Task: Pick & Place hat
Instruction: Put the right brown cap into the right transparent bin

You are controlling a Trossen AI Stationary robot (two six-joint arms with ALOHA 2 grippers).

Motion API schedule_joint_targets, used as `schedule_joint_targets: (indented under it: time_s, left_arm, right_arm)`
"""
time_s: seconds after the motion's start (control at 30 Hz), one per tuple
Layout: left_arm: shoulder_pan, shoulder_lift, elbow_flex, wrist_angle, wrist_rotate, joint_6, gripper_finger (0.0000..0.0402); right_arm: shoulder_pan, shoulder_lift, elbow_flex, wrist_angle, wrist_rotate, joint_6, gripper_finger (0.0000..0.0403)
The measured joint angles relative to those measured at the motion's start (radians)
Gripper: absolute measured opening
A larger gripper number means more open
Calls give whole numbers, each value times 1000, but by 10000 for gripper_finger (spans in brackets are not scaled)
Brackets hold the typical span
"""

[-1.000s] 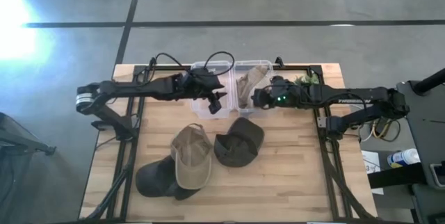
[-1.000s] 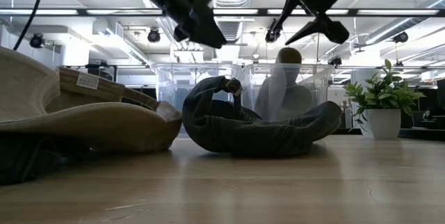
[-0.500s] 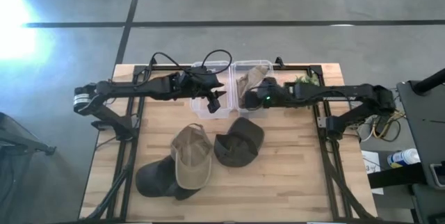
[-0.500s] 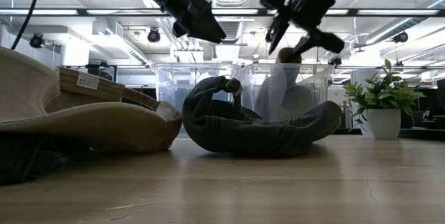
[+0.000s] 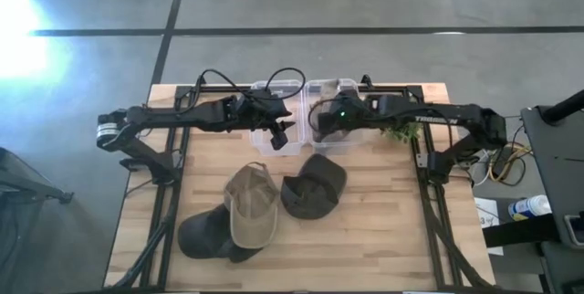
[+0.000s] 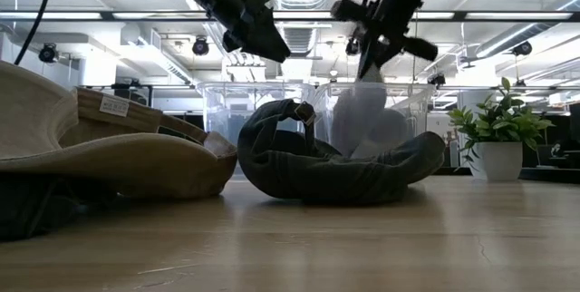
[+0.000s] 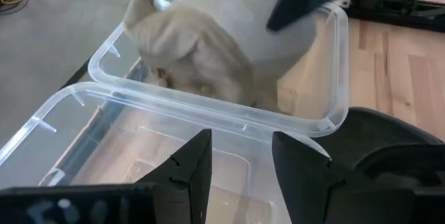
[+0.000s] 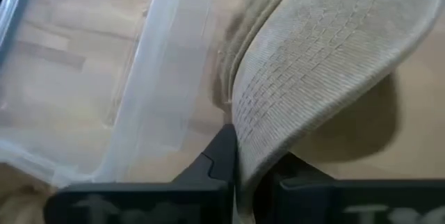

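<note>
A tan hat point(image 5: 330, 104) is in the right clear bin point(image 5: 351, 86) at the table's far edge; it also shows in the low view point(image 6: 367, 115). My right gripper point(image 5: 319, 122) is over that bin, shut on the hat point(image 8: 313, 78). My left gripper point(image 5: 285, 135) hovers open and empty over the left clear bin point(image 5: 265, 89), its fingers point(image 7: 191, 172) above the bin's rim. On the table, a tan cap point(image 5: 251, 204) lies partly on a dark hat point(image 5: 205, 235), and a dark olive cap point(image 5: 313, 186) lies beside them. My right gripper pinches the edge of the tan hat's ribbed brim point(image 8: 243, 140) between its two fingers point(image 8: 221, 156). The fingers slant down into the bin from the table's right. The hat's body is inside the bin, below and beyond the fingers.
A potted plant point(image 6: 497, 142) stands at the table's far right by the right bin. The three hats fill the table's middle and near left. Bare wood point(image 5: 383, 230) lies at the near right.
My right gripper has gone toward the table's left over the right bin and tipped its fingers downward. The tan hat's top stands lower in the bin than before. My left gripper has kept still.
</note>
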State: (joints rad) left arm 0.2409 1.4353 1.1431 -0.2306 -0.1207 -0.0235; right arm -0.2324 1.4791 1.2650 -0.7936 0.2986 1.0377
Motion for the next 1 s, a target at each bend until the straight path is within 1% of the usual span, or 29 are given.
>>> schedule_joint_targets:
  time_s: [0.07,0.3,0.33,0.47,0.6,0.8,0.9,1.0]
  left_arm:
    - [0,0,0,2,0,-1,145]
    - [-1,0,0,2,0,-9,145]
    - [-1,0,0,2,0,-14,145]
    - [-1,0,0,2,0,-40,145]
    - [-1,0,0,2,0,-59,145]
    - [-1,0,0,2,0,-102,145]
    - [-1,0,0,0,-1,-103,145]
    - [-2,0,0,-33,-4,-102,145]
  right_arm:
    - [-34,-24,32,-44,-72,-44,15]
    - [-231,-48,90,-122,-468,-147,14]
    - [-260,-48,91,-128,-508,-153,14]
    - [-334,2,88,-167,-590,-196,14]
    - [-342,94,87,-157,-687,-277,14]
    - [-339,240,98,-95,-697,-368,14]
    - [-341,285,128,-77,-655,-423,16]
    - [-341,299,155,-78,-621,-483,31]
